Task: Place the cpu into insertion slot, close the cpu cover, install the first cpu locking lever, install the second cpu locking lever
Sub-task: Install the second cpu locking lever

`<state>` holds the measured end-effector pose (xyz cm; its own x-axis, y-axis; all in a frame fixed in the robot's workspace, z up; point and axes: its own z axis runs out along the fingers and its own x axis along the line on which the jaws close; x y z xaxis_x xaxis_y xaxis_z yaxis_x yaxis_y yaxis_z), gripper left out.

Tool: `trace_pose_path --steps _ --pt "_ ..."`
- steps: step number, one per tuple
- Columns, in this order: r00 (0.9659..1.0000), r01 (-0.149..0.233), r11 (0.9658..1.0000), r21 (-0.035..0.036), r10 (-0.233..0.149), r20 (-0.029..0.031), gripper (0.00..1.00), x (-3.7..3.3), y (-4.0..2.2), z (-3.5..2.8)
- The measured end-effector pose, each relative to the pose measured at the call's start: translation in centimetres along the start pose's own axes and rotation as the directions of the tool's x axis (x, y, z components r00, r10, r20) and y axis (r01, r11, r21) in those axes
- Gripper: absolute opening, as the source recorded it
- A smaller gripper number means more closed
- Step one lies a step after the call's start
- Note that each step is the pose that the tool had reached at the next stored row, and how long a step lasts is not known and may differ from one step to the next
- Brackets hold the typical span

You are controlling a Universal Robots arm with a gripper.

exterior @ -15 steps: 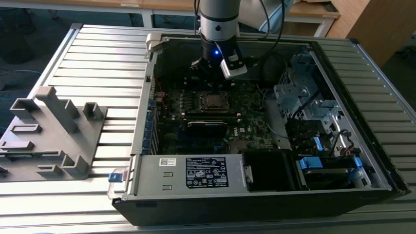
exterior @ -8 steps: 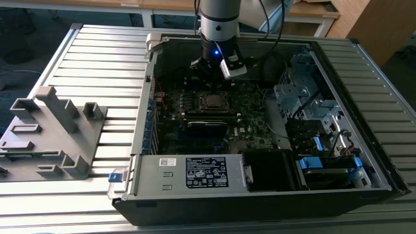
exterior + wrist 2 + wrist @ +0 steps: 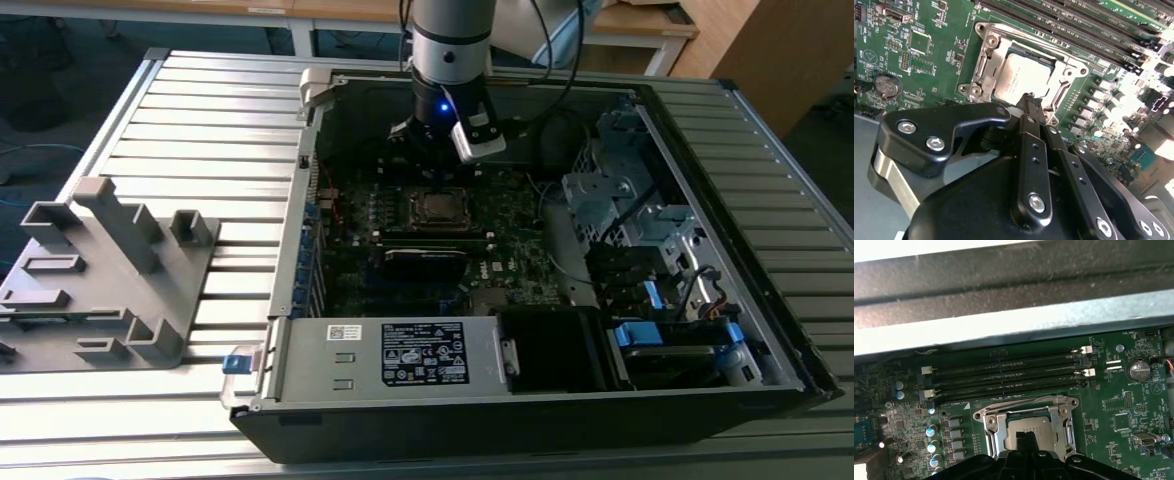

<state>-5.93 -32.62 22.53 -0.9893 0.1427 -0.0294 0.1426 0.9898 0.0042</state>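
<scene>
The cpu (image 3: 1021, 75) lies flat in the insertion slot (image 3: 979, 27) on the green board, its grey metal top showing. The silver cpu cover (image 3: 988, 60) lies down around it as a frame. My gripper (image 3: 1030, 100) hangs just above the cpu, fingers shut together with nothing between them. In the first wrist view the same fingertips (image 3: 1023, 436) overlap the lower edge of the cpu (image 3: 1026, 426), with the cover (image 3: 1019, 407) around it. In the exterior view the gripper (image 3: 427, 165) is inside the case, just above the cpu (image 3: 438, 207).
Long black memory slots (image 3: 1004, 372) run beside the socket, next to the case wall (image 3: 1004, 320). A coin battery (image 3: 885, 86) sits on the board. The power supply (image 3: 387, 355) and drive bays (image 3: 641, 220) fill the case's front and right. A grey fixture (image 3: 107, 270) stands outside at the exterior view's left.
</scene>
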Motion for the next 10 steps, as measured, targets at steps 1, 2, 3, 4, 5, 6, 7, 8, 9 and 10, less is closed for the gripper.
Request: trace_pose_path --steps 1,2,3,4,5,6,7,8,9,10 --pt "1.0000 0.000 1.0000 0.0001 0.000 0.0000 0.11 0.00 0.00 -0.09" --pt "1.0000 0.000 1.0000 0.0000 0.000 -0.0001 0.11 -0.01 0.00 -0.20" --pt "1.0000 0.000 1.0000 0.0001 0.000 -0.0002 0.11 -0.01 0.00 -0.32" --pt "1.0000 0.000 1.0000 0.0002 0.000 -0.0003 0.11 -0.01 0.00 -0.42" --pt "1.0000 0.000 1.0000 0.0001 0.000 -0.0002 0.11 -0.01 0.00 -0.49" --pt "1.0000 0.000 1.0000 -0.0001 0.000 -0.0002 0.11 -0.02 0.00 -0.57" --pt "1.0000 0.000 1.0000 -0.0002 0.000 -0.0002 0.11 -0.02 0.00 -0.70" --pt "1.0000 0.000 1.0000 -0.0001 0.000 -0.0002 0.11 -0.02 0.00 -0.86" --pt "1.0000 0.000 1.0000 0.0001 0.000 -0.0003 0.11 -0.03 0.00 -0.98" --pt "1.0000 0.000 1.0000 -0.0002 0.000 -0.0002 0.11 -0.03 0.00 -0.99"
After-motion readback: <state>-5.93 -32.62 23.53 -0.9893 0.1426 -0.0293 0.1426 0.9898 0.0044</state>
